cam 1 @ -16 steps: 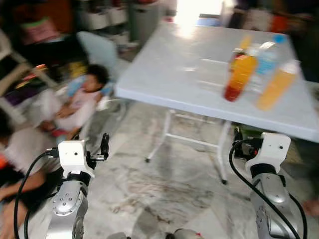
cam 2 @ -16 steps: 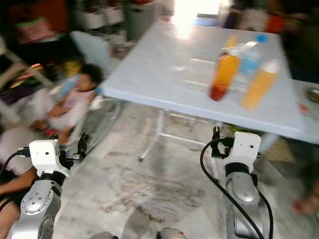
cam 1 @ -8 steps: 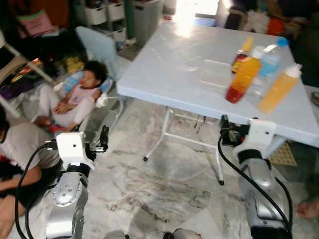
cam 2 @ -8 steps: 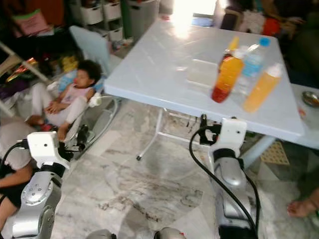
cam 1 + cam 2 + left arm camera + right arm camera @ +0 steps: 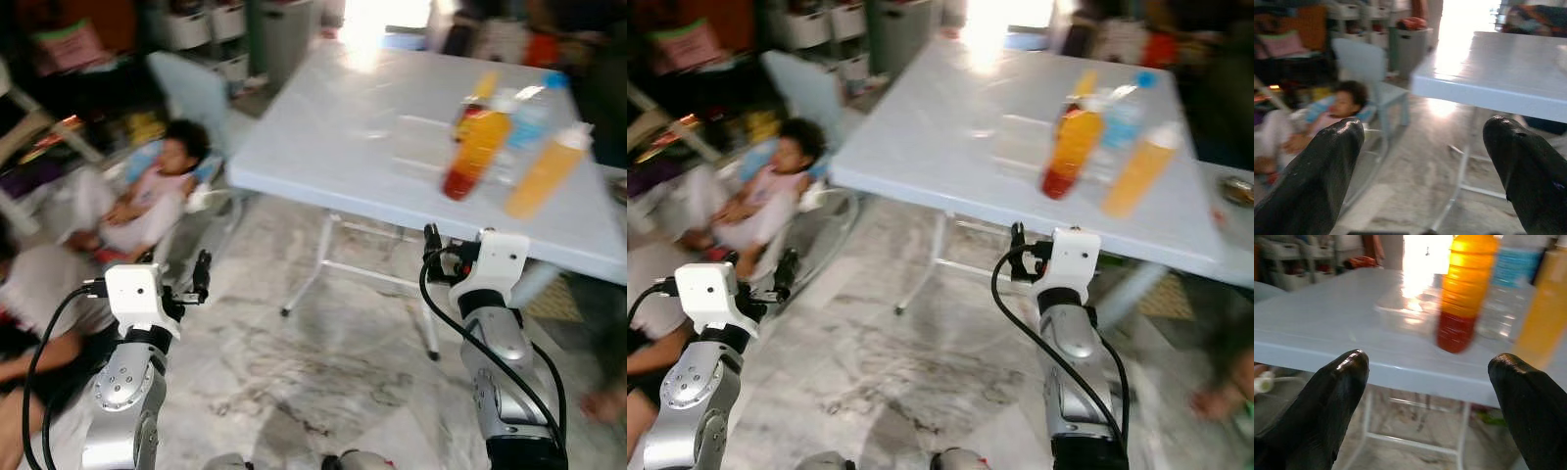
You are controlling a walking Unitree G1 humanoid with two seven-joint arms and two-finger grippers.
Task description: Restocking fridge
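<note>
The right hand has risen closer to the table edge, below the bottles.

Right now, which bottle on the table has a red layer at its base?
The orange bottle with the red bottom, standing left of the clear blue-labelled water bottle and the plain orange bottle; only it is two-toned.

Table ahead-right, bottles clustered on its right side; child in bouncer seat on floor at left
</note>
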